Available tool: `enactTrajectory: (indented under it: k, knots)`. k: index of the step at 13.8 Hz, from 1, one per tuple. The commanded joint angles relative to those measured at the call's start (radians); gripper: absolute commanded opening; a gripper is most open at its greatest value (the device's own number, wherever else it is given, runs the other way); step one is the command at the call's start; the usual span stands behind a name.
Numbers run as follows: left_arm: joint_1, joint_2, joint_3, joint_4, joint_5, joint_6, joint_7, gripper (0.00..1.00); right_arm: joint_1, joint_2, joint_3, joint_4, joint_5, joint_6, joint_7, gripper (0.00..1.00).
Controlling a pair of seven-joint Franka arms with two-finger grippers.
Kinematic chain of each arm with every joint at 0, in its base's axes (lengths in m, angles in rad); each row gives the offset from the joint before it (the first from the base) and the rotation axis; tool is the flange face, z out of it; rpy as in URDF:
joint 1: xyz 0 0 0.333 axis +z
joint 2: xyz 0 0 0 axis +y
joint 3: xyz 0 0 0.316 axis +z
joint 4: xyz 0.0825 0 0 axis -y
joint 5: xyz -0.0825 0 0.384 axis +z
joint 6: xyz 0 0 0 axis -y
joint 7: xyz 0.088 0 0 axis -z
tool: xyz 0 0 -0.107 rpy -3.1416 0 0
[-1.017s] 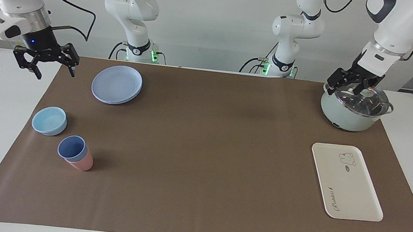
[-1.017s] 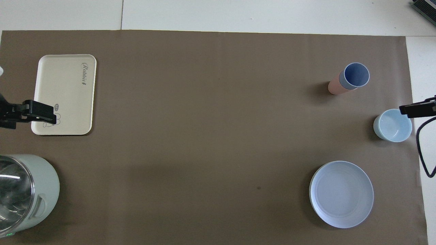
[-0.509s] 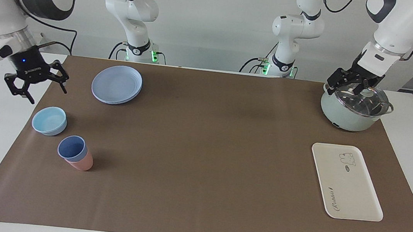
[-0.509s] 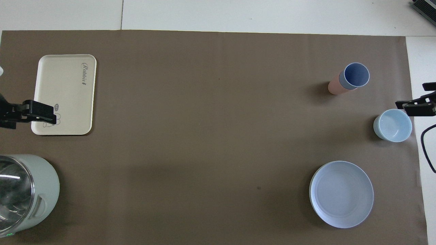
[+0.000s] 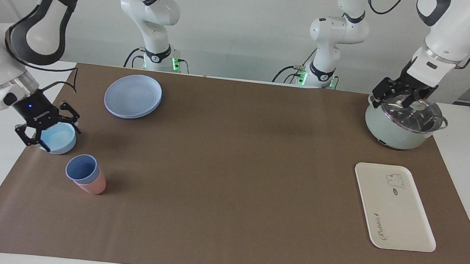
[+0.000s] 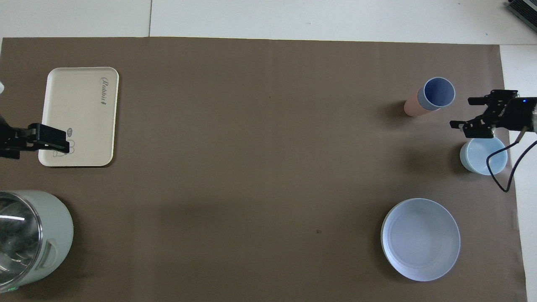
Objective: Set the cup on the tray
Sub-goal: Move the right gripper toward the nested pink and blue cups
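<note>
The periwinkle-blue cup (image 5: 81, 168) stands nested inside a salmon-pink cup (image 5: 94, 185) near the right arm's end of the table; it also shows in the overhead view (image 6: 439, 92). The cream-white tray (image 5: 393, 206) lies flat at the left arm's end, and shows in the overhead view too (image 6: 79, 116). My right gripper (image 5: 49, 134) is open and empty, above the mat between the light-blue bowl (image 5: 60, 141) and the cup, apart from the cup; in the overhead view the right gripper (image 6: 461, 112) is between cup and bowl. My left gripper (image 5: 391, 101) waits, open, over the tray's end near the pot.
A pale green pot (image 5: 399, 131) with a glass lid stands nearer to the robots than the tray. Stacked round blue plates (image 5: 133, 95) lie nearer to the robots than the bowl. A brown mat (image 5: 230, 171) covers the table.
My right gripper has come down from beside the mat's edge to between the bowl and the cup, closer to the cup. The left arm has not moved.
</note>
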Motion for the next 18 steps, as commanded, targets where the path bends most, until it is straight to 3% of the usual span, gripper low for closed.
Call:
enactTrajectory:
  k: [1,5,18]
  knots:
    - [0.008,-0.031,-0.004,-0.036,0.012,0.018,0.007,1.00,-0.035,0.065,0.011,0.032,0.116,-0.010,-0.130,1.00]
    - [0.008,-0.031,-0.004,-0.036,0.012,0.018,0.007,1.00,-0.062,0.146,0.015,0.072,0.212,-0.020,-0.285,1.00]
    - [0.008,-0.031,-0.004,-0.036,0.012,0.029,0.012,1.00,-0.062,0.214,0.052,0.080,0.409,-0.027,-0.463,1.00]
